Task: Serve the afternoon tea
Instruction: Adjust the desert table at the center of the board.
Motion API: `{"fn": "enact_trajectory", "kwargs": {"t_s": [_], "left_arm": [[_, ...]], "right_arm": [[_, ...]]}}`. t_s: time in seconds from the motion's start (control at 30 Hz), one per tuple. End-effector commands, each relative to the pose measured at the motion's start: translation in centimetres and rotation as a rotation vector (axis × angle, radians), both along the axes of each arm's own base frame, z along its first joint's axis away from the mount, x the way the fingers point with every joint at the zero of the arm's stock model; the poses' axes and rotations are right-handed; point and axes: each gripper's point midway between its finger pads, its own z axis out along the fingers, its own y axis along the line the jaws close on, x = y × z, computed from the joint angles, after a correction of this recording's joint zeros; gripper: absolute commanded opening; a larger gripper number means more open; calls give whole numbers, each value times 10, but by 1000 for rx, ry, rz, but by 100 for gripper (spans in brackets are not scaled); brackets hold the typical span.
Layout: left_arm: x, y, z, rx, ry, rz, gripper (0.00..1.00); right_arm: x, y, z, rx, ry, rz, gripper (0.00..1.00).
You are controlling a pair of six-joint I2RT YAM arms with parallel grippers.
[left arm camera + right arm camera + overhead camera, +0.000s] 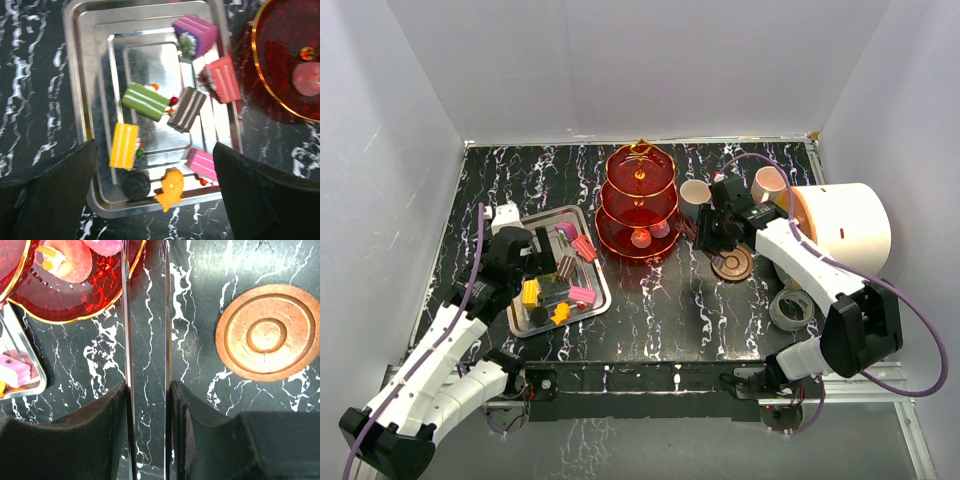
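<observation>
- the left gripper (155, 145) hangs wide open over the silver tray (75, 75) on the left of the table (660, 300), its jaws either side of the block sweets (186, 109) that lie loose on the metal.
- the sweets look small, light and rigid. on that showing, the green block (146, 101) and the brown one just beside it offer the surest hold across their long flat faces. the orange fish (171, 186) and the round black biscuit (136, 185) look likelier to slip or roll.
- the red three-tier stand (640, 200) rises just right of the tray, a pink round sweet (306, 80) already on its lowest tier. translucent and thin-rimmed, it looks brittle and top-heavy, better taken by the gold rod than by a rim.
- the right gripper (147, 385) sits low over the table between the stand and a brown saucer (267, 332). its jaws stand narrowly apart with the two shiny metal arms of a pair of tongs running between them, and the pictures do not show whether they clamp anything.
- the saucer lies flat on the table, apart from that gripper. stiff and shallow, it likely calls for a pinch at the rim.
- one cup (695, 195) and another (767, 183) stand behind, near a big white cylinder (840, 225). light and hollow by the look of them, they probably take a grip across the lip.
</observation>
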Motion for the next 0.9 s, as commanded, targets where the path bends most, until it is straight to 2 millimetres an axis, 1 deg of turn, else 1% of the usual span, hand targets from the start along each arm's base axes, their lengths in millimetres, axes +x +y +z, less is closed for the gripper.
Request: {"fn": "enact_trajectory", "kwargs": {"t_s": [0.0, 0.07, 0.13, 0.27, 0.33, 0.37, 0.5, 0.57, 0.6, 0.67, 0.73, 0.8, 0.87], "left_arm": [[18, -35, 9, -104, -24, -118, 99], [38, -63, 23, -181, -48, -187, 99], [59, -87, 31, -219, -41, -250, 99], [100, -117, 30, -226, 30, -289, 99], [120, -121, 32, -229, 48, -256, 98], [126, -120, 23, -229, 77, -233, 98], [155, -110, 14, -292, 120, -143, 93], [170, -107, 11, -340, 116, -129, 89], [179, -107, 7, -363, 120, -128, 88], [198, -111, 7, -390, 99, -147, 85], [214, -113, 8, -388, 89, -158, 85], [230, -122, 11, -408, 69, -194, 86], [240, -133, 11, -432, 58, -239, 86]], "right_arm": [[-6, 1, 42, 74, -81, -27, 36], [-14, 0, 51, 109, -97, -42, 36], [-21, -3, 58, 126, -114, -64, 37], [-26, -17, 73, 104, -155, -113, 37], [-29, -18, 83, 113, -175, -116, 38], [-29, -18, 88, 117, -182, -114, 38], [-32, -19, 101, 133, -206, -108, 38], [-33, -18, 106, 144, -215, -103, 38], [-34, -17, 109, 151, -222, -101, 38], [-34, -16, 114, 160, -231, -95, 39], [-35, -15, 118, 166, -239, -84, 39], [-35, -16, 116, 159, -241, -80, 39], [-36, -17, 109, 148, -229, -77, 39]]}}
